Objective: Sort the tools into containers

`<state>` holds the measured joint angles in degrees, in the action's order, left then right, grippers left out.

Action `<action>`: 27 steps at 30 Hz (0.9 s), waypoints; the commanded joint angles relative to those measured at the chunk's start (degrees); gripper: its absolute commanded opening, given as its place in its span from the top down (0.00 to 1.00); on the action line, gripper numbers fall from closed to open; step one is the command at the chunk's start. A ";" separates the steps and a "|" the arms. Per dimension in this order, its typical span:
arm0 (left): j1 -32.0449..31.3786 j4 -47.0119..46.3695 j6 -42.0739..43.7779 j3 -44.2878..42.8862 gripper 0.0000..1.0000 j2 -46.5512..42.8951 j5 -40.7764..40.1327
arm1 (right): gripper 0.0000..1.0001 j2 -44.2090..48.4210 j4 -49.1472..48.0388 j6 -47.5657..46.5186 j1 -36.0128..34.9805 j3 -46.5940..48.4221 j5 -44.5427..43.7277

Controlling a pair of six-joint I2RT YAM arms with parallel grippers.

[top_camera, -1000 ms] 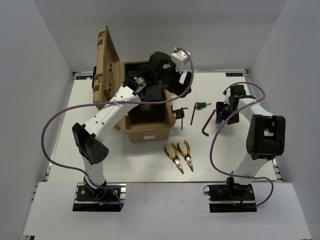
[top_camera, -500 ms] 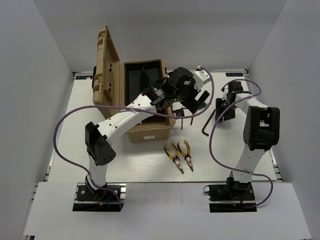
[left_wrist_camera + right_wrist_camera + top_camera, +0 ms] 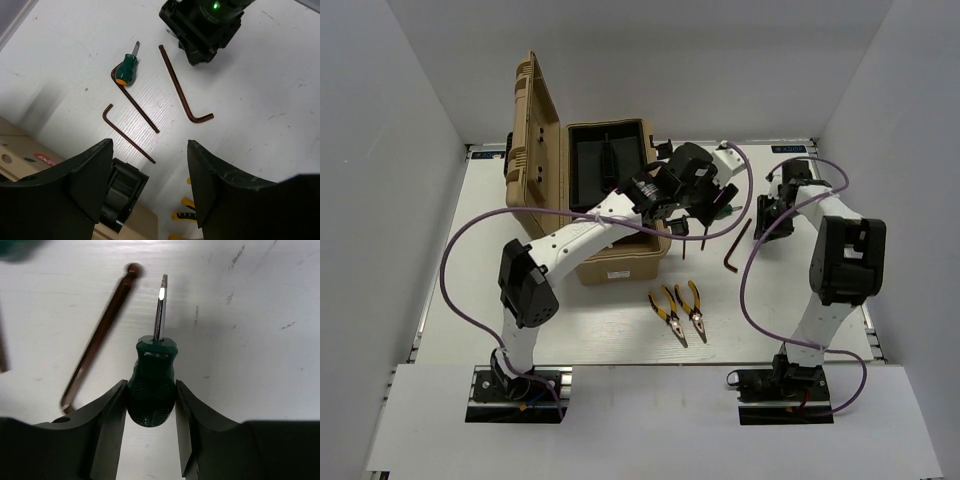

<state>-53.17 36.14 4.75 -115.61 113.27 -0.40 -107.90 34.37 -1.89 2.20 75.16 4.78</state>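
Right jaws: clamped on the handle of a stubby dark green screwdriver [image 3: 151,390], inner faces pressed to both sides, bare shaft aimed at the top of the right wrist frame. Lifted or resting on the white counter [image 3: 250,315]: cannot tell. Light, stiff, grippy handle, unlikely to slip; hold at the fat middle sound.

Left jaws: wide apart, nothing between, hanging over the counter, low in the left wrist frame. Just beyond, mid-frame: three dark brown L-shaped hex keys, short one [image 3: 129,136] nearest, middle one [image 3: 136,105] with its bend against a brighter green-handled screwdriver with orange butt [image 3: 125,67] at upper left, long one [image 3: 175,81] toward upper centre. Probably not the clamped one. Keys thin, rigid, smooth, flat on the counter: awkward to pinch, prone to pivoting; best taken across the long leg near mid-length, jaws square to it.

Lower centre of the top view: two yellow-and-black-handled pliers [image 3: 695,315] side by side, heavier, hinged, apt to splay; better gripped across both handles close to the pivot. Left of centre: open tan hard-plastic toolbox [image 3: 615,262], lid upright, black interior. Sorting far from done, judging by so many tools outside.
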 commanded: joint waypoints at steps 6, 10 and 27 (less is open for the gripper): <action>-0.80 -12.57 0.61 6.70 0.27 -20.09 7.51 | 1.00 11.31 6.29 -4.87 -1.75 11.89 28.12; -0.80 -22.13 -0.18 16.70 0.26 -28.97 8.67 | 1.00 4.55 12.89 -4.53 -6.22 27.73 37.81; -0.80 -30.43 -3.00 28.07 0.26 -41.47 -1.09 | 1.00 -17.60 -13.46 13.41 -25.92 53.07 44.46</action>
<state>-53.76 5.82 2.28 -87.68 72.10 0.54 -123.96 25.32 11.16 -21.61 124.57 49.82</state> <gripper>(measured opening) 0.744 0.453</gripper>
